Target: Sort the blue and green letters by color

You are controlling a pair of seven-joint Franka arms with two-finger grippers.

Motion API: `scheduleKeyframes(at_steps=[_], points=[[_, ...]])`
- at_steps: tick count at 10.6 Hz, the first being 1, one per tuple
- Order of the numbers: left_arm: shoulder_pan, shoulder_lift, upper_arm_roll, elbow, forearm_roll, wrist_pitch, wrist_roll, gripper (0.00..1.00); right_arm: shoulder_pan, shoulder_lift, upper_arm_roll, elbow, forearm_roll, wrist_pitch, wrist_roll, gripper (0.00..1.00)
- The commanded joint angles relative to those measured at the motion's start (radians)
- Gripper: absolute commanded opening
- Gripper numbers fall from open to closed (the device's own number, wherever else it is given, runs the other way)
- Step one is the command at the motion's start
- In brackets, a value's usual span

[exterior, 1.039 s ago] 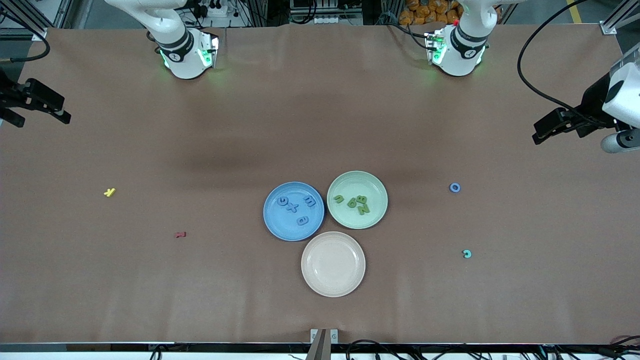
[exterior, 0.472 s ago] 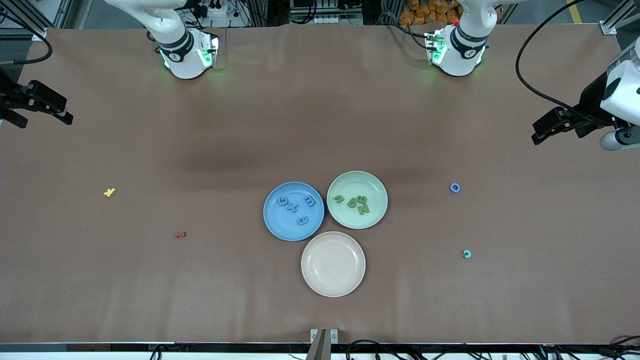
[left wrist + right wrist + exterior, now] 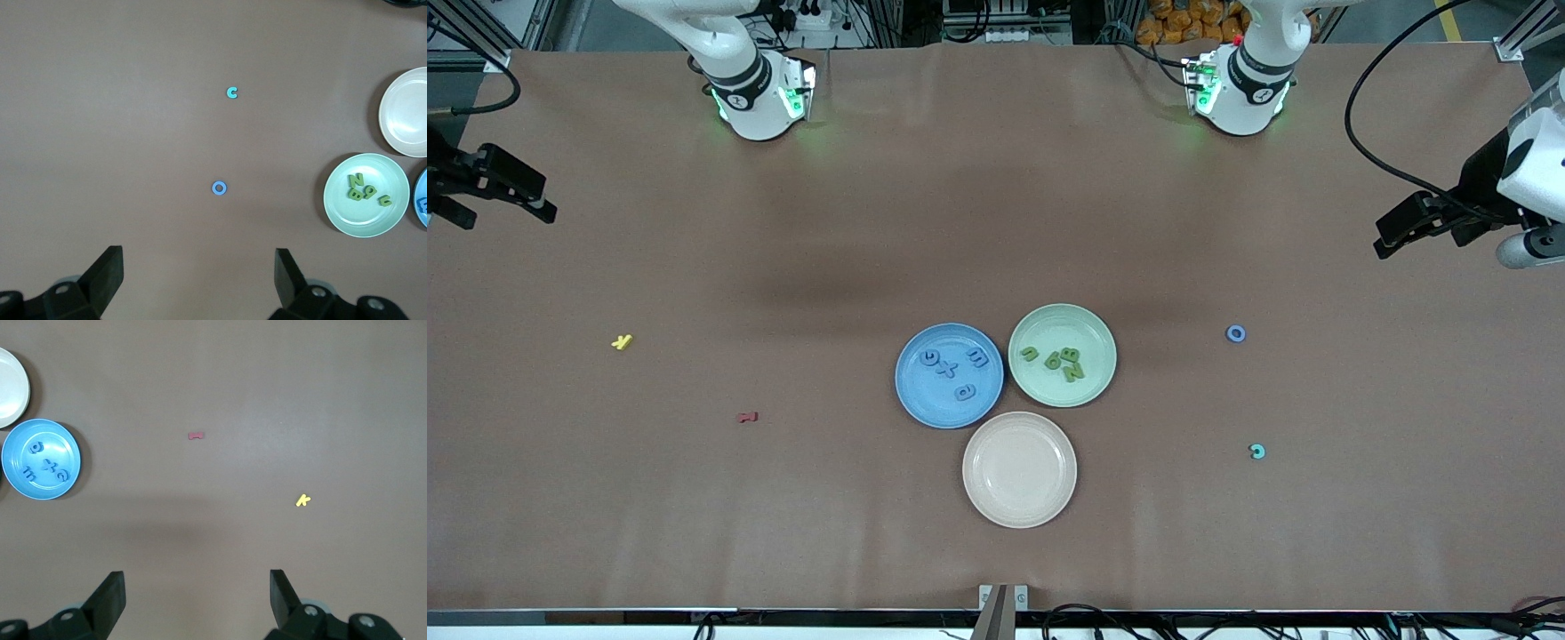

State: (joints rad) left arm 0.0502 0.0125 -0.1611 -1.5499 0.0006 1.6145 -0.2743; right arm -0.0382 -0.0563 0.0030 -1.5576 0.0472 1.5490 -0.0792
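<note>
Several blue letters [image 3: 945, 365] lie in the blue plate [image 3: 925, 402] at mid-table. Several olive-green letters [image 3: 1064, 363] lie in the green plate [image 3: 1069, 323] beside it. A blue ring-shaped O [image 3: 1235, 333] lies loose on the table toward the left arm's end, also in the left wrist view [image 3: 219, 188]. My left gripper [image 3: 1416, 233] hangs open and empty in the air over the left arm's end of the table; it also shows in the left wrist view [image 3: 198, 257]. My right gripper [image 3: 507, 209] hangs open and empty over the right arm's end; it also shows in the right wrist view [image 3: 196, 577].
An empty cream plate [image 3: 1019, 469] sits nearer to the camera than the two coloured plates. A teal C [image 3: 1256, 452] lies nearer to the camera than the O. A yellow k [image 3: 622, 341] and a dark red letter [image 3: 748, 417] lie toward the right arm's end.
Both grippers have shifted only slightly at the table's ends. The letters and plates have not moved.
</note>
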Motion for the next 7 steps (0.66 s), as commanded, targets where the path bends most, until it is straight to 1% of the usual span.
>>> scheduleKeyframes(at_steps=[1,2,3,4,6,7], points=[[0.005,-0.006,0.006,-0.004,0.001,0.008,0.024,1.00,0.001,-0.031,0.003,-0.032,0.005,0.025,-0.007,1.00],[0.002,0.012,0.005,-0.004,0.008,0.008,0.021,1.00,0.001,-0.031,0.003,-0.032,0.005,0.025,-0.008,1.00],[-0.012,0.062,0.003,-0.006,0.012,0.008,0.017,1.00,0.001,-0.031,0.003,-0.032,0.005,0.025,-0.008,1.00],[-0.001,0.072,-0.006,-0.006,0.015,0.007,0.021,1.00,0.001,-0.031,0.003,-0.032,0.005,0.025,-0.008,1.00],[0.003,0.054,0.000,0.005,0.012,0.007,0.026,1.00,0.001,-0.031,0.003,-0.032,0.005,0.023,-0.008,1.00],[0.003,0.055,0.003,0.045,0.016,0.004,0.021,1.00,0.000,-0.030,0.003,-0.032,0.006,0.023,-0.008,1.00]])
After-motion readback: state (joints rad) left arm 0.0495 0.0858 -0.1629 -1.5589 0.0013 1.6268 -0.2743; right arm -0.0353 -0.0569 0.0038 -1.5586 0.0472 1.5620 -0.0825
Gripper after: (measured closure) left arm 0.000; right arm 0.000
